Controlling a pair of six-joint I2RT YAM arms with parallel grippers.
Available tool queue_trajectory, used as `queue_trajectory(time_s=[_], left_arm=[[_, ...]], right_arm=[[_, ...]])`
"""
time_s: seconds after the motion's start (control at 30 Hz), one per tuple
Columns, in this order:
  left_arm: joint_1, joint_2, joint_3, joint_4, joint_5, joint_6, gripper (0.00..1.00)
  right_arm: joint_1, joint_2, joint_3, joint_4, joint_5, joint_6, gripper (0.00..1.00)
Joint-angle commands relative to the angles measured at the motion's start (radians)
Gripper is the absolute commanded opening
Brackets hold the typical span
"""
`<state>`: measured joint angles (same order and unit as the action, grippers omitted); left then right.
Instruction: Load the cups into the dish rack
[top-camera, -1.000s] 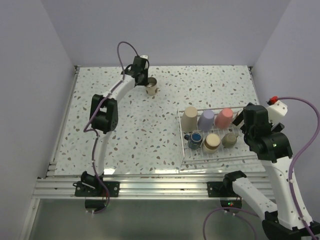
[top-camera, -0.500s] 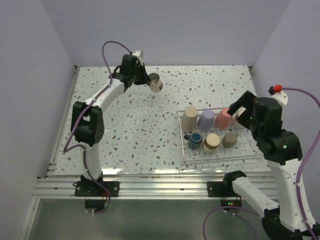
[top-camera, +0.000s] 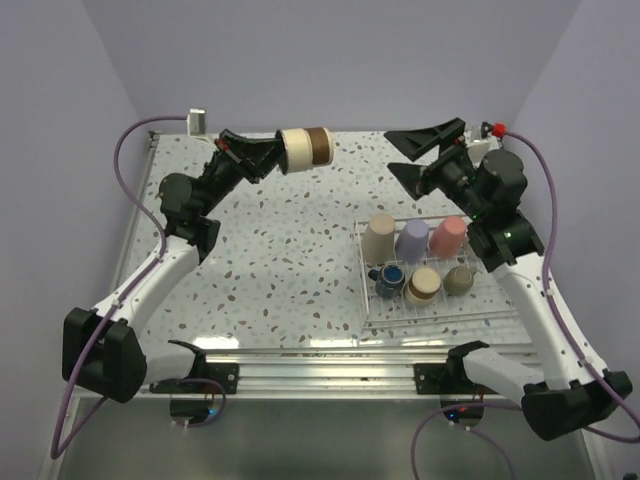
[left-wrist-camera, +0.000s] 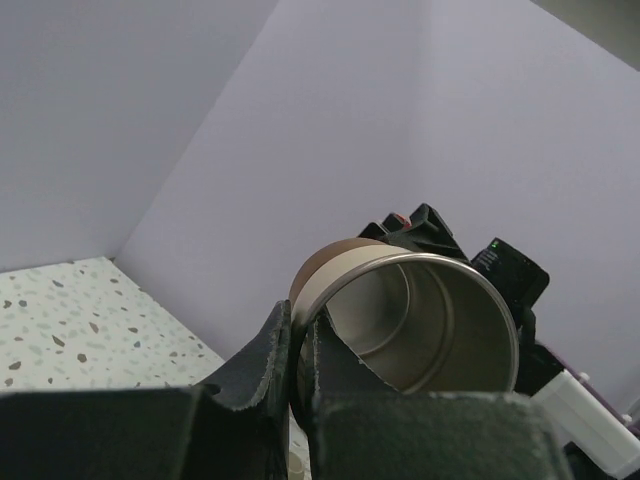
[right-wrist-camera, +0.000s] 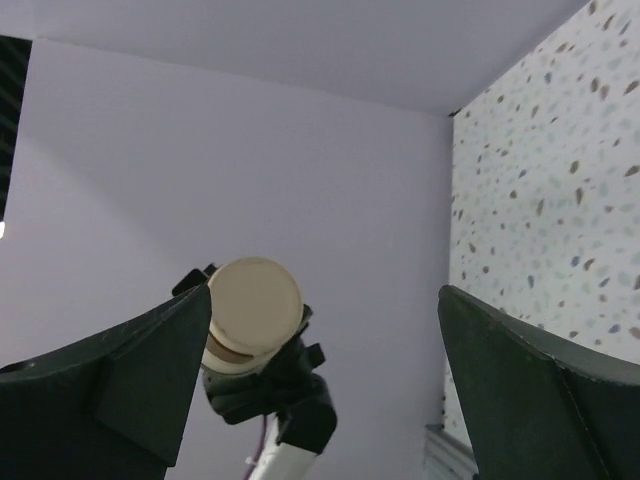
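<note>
1. On the right half of the table (top-camera: 280, 262), we see the dish rack (top-camera: 440, 312) holding six cups. A beige tumbler (top-camera: 379, 238), a lavender tumbler (top-camera: 412, 240) and a coral-red tumbler (top-camera: 448, 235) fill the far row. The blue mug (top-camera: 390, 278) and two short metal cups (top-camera: 424, 285) fill the near row.
2. Our left gripper (top-camera: 268, 156) is clamped on the rim of a brown-banded metal cup (top-camera: 305, 148), held sideways in the air, well apart from the rack.
3. Our right gripper (top-camera: 420, 152) is spread wide and empty, facing that cup's base.

Speckled terrazzo tabletop (top-camera: 300, 250); plain lavender walls (top-camera: 330, 60); aluminium rail (top-camera: 320, 372) near edge.
</note>
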<state>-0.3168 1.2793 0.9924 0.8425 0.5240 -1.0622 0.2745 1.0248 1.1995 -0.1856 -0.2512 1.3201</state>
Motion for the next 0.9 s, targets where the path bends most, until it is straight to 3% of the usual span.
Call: queue_trajectory(time_s=[0.0,0.43,0.87], left_arm=[[0.007,-0.063,-0.07,0.196,-0.031,-0.119,0.0],[-0.045,-0.193,-0.113,0.092,-0.107,-0.064,0.0],[-0.08,-0.169,-0.124,0.113,-0.139,-0.064,0.0]], right_arm=[[0.067,0.046,0.084,0.272,-0.125,0.154,0.99],[0.27,0.135,0.12,0.33,-0.068,0.125,0.99],[0.364,0.204,0.192,0.339,-0.054,0.094,0.98]])
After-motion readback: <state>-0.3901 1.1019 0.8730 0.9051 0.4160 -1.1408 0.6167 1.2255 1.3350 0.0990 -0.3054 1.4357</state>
